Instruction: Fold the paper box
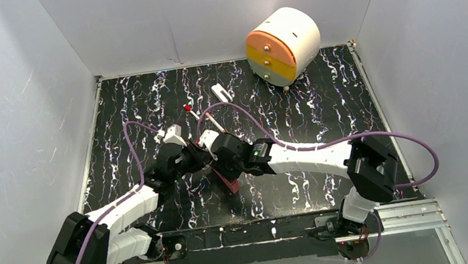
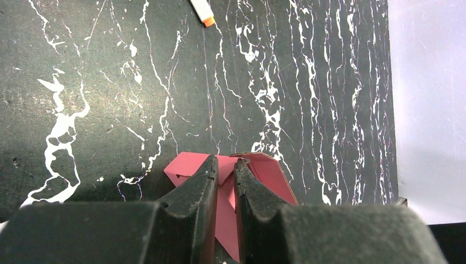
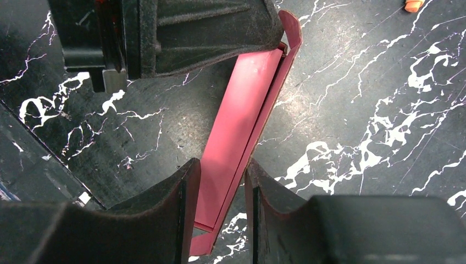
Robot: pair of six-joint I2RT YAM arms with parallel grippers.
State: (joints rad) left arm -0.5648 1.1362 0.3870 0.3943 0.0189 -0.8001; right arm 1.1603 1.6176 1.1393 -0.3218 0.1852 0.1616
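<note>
The paper box (image 1: 231, 181) is pink-red card, partly folded, held by my left gripper at the middle of the mat. In the left wrist view its flaps (image 2: 275, 177) spread out beyond my fingers. My left gripper (image 2: 225, 166) is shut on a fold of the card. In the right wrist view the box (image 3: 242, 121) runs as a long narrow strip from the left gripper's body (image 3: 181, 33) down between my fingers. My right gripper (image 3: 220, 173) is partly open around the strip's sides. In the top view the left gripper (image 1: 203, 163) and right gripper (image 1: 221, 166) meet over the box.
A round white drawer unit (image 1: 282, 45) with orange and yellow fronts stands at the back right. A white marker (image 1: 221, 93) and a red-tipped pen (image 1: 201, 116) lie behind the grippers. The marker's orange tip (image 2: 207, 21) shows far ahead. White walls enclose the mat.
</note>
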